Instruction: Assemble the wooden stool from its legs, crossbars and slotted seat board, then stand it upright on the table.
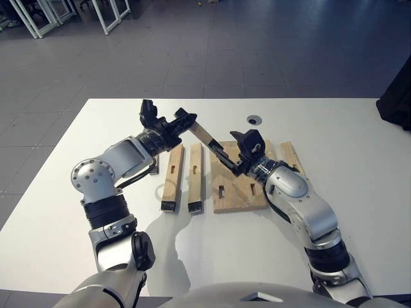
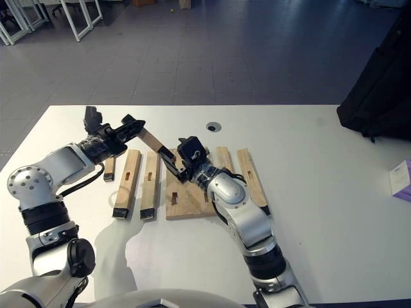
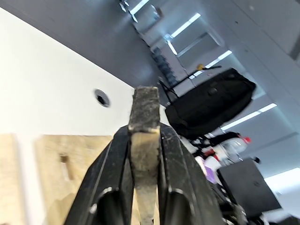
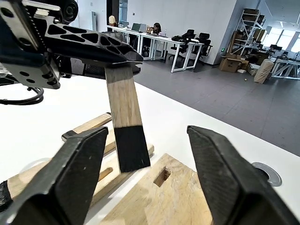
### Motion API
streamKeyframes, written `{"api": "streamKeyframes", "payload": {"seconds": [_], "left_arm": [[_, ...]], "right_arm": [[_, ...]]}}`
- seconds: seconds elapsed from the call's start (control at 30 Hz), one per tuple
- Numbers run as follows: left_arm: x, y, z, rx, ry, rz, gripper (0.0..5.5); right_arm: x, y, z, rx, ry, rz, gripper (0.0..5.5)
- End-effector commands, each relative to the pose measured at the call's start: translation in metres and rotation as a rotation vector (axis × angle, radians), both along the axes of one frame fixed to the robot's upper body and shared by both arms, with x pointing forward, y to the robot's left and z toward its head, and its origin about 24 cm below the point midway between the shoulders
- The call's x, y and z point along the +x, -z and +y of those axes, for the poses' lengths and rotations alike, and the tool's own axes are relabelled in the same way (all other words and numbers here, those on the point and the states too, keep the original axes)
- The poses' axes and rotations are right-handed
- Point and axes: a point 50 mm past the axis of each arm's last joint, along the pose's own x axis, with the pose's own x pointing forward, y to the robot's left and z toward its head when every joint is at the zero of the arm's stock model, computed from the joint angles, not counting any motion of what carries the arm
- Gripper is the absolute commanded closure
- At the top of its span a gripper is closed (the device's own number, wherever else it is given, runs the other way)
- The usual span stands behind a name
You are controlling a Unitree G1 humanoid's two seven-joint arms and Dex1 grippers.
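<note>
Left pincer (image 1: 186, 119) pinching a crossbar (image 1: 204, 136), right pincer (image 4: 147, 133) spread.
I see the crossbar slant down over the slotted seat board (image 1: 241, 194) on the counter (image 1: 350, 167); whether its black end touches the board I can't tell, since the right pincer partly hides it.

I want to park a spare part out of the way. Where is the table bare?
Widest bare patch: the table right of the outermost leg, up to the purple box. Also the far strip beyond the cable hole. Crowded: the middle, around the seat board, with legs lying on both sides.
</note>
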Motion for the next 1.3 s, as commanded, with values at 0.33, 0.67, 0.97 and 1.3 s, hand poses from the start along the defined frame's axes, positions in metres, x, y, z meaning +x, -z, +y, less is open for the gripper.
{"api": "streamKeyframes", "payload": {"seconds": [0.33, 0.67, 0.97, 1.3], "left_arm": [[-0.038, 0.007, 0.012, 0.866, -0.391, -0.078, 5.06], [-0.030, 0.025, 0.000, 0.807, -0.359, -0.131, 5.06], [-0.029, 0.041, 0.001, 0.787, -0.399, -0.072, 5.06], [-0.032, 0.043, 0.007, 0.816, -0.426, -0.057, 5.06]], "right_arm": [[-0.012, 0.026, -0.027, 0.016, 0.353, 0.093, 0.36], [-0.011, 0.032, -0.026, 0.006, 0.369, 0.106, 0.36], [-0.010, 0.033, -0.028, 0.000, 0.377, 0.106, 0.36], [-0.009, 0.031, -0.031, -0.016, 0.368, 0.097, 0.36]]}}
